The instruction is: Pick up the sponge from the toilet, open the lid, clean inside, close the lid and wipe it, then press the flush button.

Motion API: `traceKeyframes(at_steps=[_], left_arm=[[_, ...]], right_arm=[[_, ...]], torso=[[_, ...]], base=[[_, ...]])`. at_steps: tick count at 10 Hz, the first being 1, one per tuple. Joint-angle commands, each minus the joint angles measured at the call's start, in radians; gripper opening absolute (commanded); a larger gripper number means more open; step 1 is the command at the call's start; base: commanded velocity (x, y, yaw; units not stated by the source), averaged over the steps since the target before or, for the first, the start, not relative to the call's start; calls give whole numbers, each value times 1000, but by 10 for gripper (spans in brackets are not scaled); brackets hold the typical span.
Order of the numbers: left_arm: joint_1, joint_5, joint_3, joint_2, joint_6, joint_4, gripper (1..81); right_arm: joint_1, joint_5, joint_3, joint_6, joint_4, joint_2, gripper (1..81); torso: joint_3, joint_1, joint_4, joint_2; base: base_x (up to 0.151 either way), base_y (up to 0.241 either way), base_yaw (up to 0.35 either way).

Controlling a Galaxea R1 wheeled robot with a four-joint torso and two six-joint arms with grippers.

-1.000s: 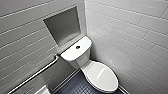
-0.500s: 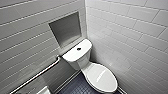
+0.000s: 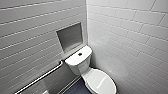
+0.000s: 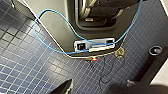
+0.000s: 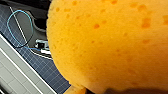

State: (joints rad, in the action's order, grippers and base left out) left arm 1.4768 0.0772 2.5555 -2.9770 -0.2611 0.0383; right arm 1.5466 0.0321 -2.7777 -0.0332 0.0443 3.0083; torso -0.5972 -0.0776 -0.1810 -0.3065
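The white toilet [image 3: 98,81] stands in the corner with its lid down. Its tank [image 3: 75,61] rests against the left wall, and the dark round flush button [image 3: 80,54] sits in the middle of the tank top. The orange sponge [image 5: 112,45] looms large and close in the right wrist view, with my right gripper shut on it. My left gripper [image 4: 98,85] hangs open over the dark blue floor, nothing between its fingers.
A metal grab bar [image 3: 40,78] runs along the left wall below a recessed niche [image 3: 70,37]. White tiled walls meet behind the toilet. My base [image 4: 62,27], with a blue cable [image 4: 42,45] looped over it, stands on small blue floor tiles [image 4: 30,65].
The head picture has shifted a little, so the camera has moved. The toilet stands as before, lid down.
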Motion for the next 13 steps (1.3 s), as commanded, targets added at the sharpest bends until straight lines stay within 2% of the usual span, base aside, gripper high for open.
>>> traceKeyframes(at_steps=[1, 2, 3, 4, 7, 9, 11, 13], left_arm=[[10, 87, -1, 4, -6, -5, 811], [10, 87, -1, 4, -6, -5, 811], [10, 87, -1, 4, -6, -5, 811], [10, 87, -1, 4, -6, -6, 811], [10, 87, -1, 1, -6, -6, 811], [9, 87, -1, -1, -6, -5, 811], [6, 87, 14, -7, -4, -3, 811], [6, 85, 57, -33, -4, -1, 811]], right_arm=[[17, -81, 4, 4, -12, 8, 10], [17, -80, 4, 4, -12, 8, 10], [19, -80, 4, 4, -11, 10, 10], [19, -81, 4, 4, -11, 10, 10], [21, -80, 7, 4, -9, 10, 10], [22, -80, 7, 4, -9, 10, 10], [22, -80, 7, 6, -11, 11, 10], [22, -80, 7, 6, -9, 16, 10]], torso=[[95, 63, 0, 97], [131, 78, 0, 134], [144, 78, 0, 170], [98, 55, 0, 105], [118, 63, 0, 143], [218, 64, 0, 141], [253, 64, 0, 141], [324, 64, 0, 141]], base=[[0, 0, 0], [0, 0, 0], [0, 0, 0], [0, 0, 0], [0, 0, 0], [0, 0, 0], [0, 0, 0], [0, 0, 0]])
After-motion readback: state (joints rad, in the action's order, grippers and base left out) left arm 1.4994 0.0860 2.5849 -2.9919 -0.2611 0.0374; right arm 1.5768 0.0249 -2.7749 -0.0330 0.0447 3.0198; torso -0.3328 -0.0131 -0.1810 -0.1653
